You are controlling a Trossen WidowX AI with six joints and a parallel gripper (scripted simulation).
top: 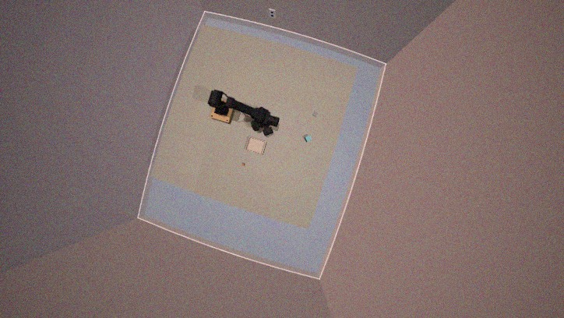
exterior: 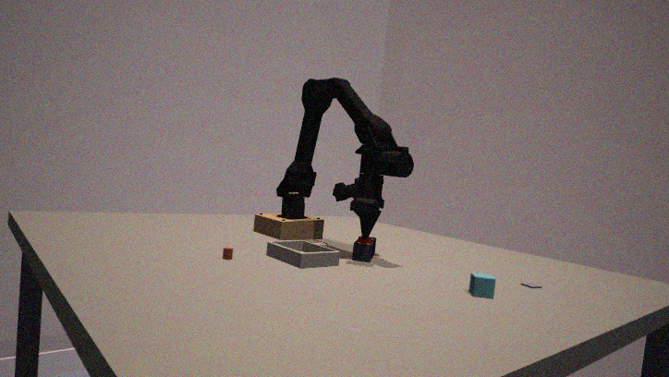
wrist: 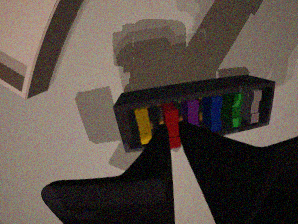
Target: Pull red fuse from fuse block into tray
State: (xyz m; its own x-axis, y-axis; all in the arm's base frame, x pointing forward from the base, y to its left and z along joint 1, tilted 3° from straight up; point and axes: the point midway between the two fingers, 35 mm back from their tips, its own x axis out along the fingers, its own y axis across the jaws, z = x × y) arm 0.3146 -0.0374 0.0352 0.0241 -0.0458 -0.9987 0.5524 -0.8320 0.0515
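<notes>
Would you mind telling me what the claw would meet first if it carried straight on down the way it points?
The claw already grips the red fuse; directly below is the fuse block, probably met first.
</notes>
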